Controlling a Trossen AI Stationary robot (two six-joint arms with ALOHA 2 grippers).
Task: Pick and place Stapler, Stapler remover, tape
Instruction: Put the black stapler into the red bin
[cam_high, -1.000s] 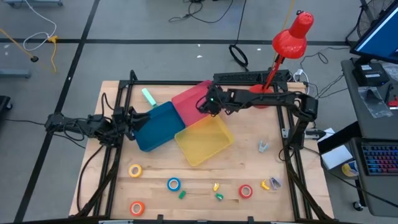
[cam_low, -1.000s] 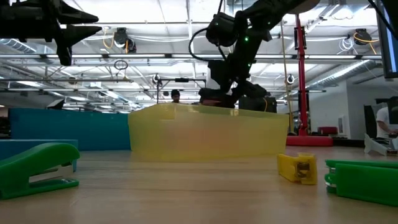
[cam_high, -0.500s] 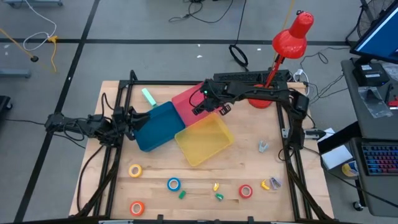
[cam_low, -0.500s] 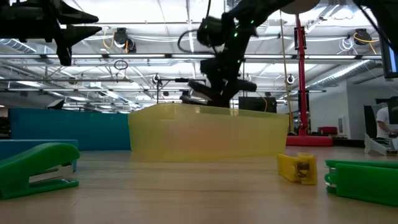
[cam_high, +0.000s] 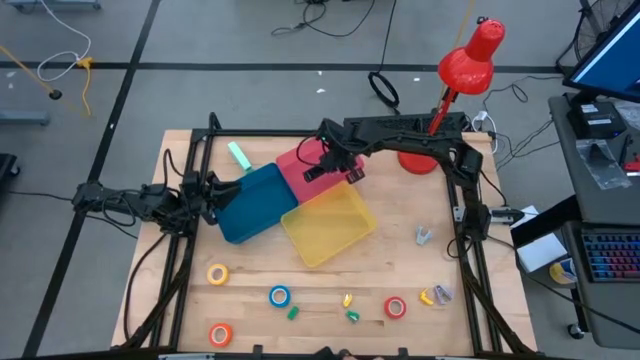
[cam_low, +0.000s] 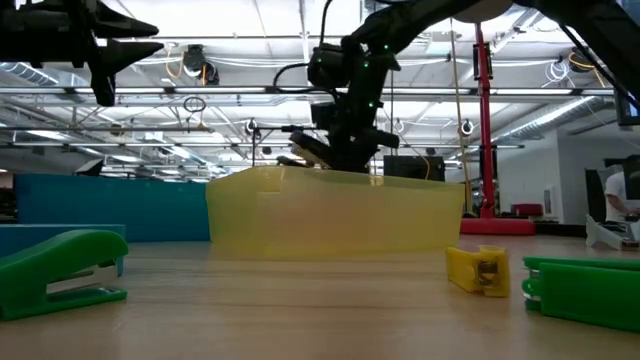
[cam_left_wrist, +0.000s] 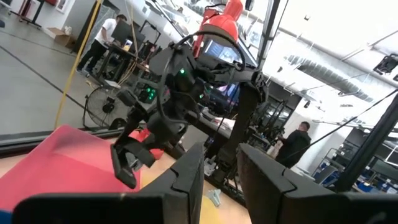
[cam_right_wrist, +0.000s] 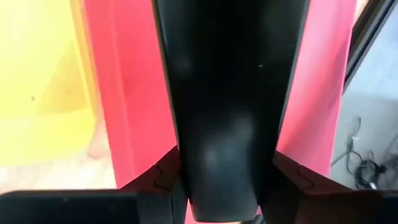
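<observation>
My right gripper (cam_high: 329, 166) hangs over the red bin (cam_high: 300, 160), shut on a long black thing, apparently a stapler (cam_right_wrist: 227, 124). My left gripper (cam_high: 207, 190) waits at the table's left edge beside the blue bin (cam_high: 252, 204), its fingers slightly open and holding nothing. The yellow (cam_high: 217, 273), blue (cam_high: 279, 296), orange (cam_high: 220, 334) and red (cam_high: 395, 307) tape rolls lie flat near the near edge. A grey staple remover (cam_high: 424, 235) lies right of the yellow bin (cam_high: 328, 225). A green stapler (cam_low: 62, 274) and a yellow staple remover (cam_low: 479, 270) show in the low view. My right gripper pinches the black stapler between its two fingers (cam_right_wrist: 166, 177), which lie across it and come from above, slanting down. The stapler is lifted clear above the red bin and lies roughly level. One end (cam_low: 300, 152) sticks out past the fingers.
The three bins sit touching in the middle of the table. A pale green thing (cam_high: 238, 155) lies beyond the blue bin. Small green and yellow items (cam_high: 350, 315) and a yellow-purple piece (cam_high: 437, 295) lie among the tape rolls. A red lamp (cam_high: 470, 55) stands at the far right corner.
My right gripper has moved toward the table's left, from the red bin's right side to over its middle, carrying the black stapler and turning somewhat. It has stayed shut.
</observation>
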